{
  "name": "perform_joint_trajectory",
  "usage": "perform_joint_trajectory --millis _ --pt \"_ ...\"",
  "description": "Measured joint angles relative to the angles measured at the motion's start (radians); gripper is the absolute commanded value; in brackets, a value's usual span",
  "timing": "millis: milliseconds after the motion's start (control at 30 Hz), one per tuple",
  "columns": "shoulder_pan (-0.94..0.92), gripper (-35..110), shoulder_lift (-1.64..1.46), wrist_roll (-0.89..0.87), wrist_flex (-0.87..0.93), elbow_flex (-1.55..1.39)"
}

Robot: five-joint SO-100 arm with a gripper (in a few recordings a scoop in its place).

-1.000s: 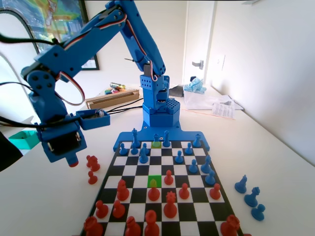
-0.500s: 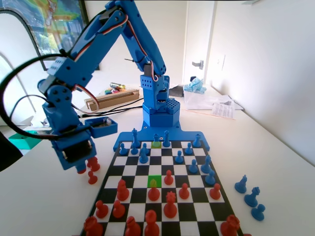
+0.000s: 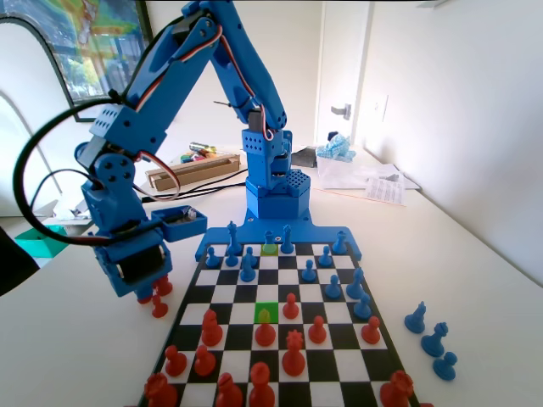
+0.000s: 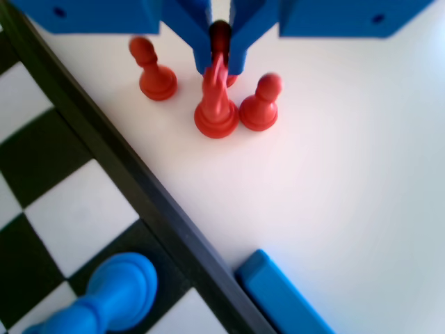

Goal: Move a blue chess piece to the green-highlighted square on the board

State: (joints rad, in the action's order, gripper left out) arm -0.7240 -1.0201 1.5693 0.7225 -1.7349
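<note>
My gripper (image 4: 220, 49) is shut on the top of a tall red piece (image 4: 215, 108), off the board on the white table. In the fixed view the gripper (image 3: 146, 292) hangs low beside the board's (image 3: 182, 301) left edge. Two red pawns (image 4: 154, 69) (image 4: 261, 104) stand on either side of the held piece. The green-highlighted square (image 3: 266, 310) lies mid-board, with a red pawn (image 3: 265, 331) just in front of it. Several blue pawns, such as one (image 3: 247, 271), stand in the far rows. A blue piece (image 4: 115, 296) shows at the bottom left of the wrist view.
A duller green square (image 3: 270, 248) sits at the board's far end. Three blue pieces (image 3: 433, 339) stand off the board on the right. Red pieces (image 3: 293, 352) crowd the near rows. The arm's base (image 3: 276, 186) rises behind the board.
The arm has moved slightly right and down with the red piece, still left of the board, to just above the table beside the red pawns.
</note>
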Motion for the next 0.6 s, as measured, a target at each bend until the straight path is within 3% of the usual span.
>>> perform_joint_trajectory --millis 433,600 --pt "-0.002 12 0.0 0.037 -0.015 -0.018" --pt "0.005 11 0.0 0.075 0.086 -0.008"
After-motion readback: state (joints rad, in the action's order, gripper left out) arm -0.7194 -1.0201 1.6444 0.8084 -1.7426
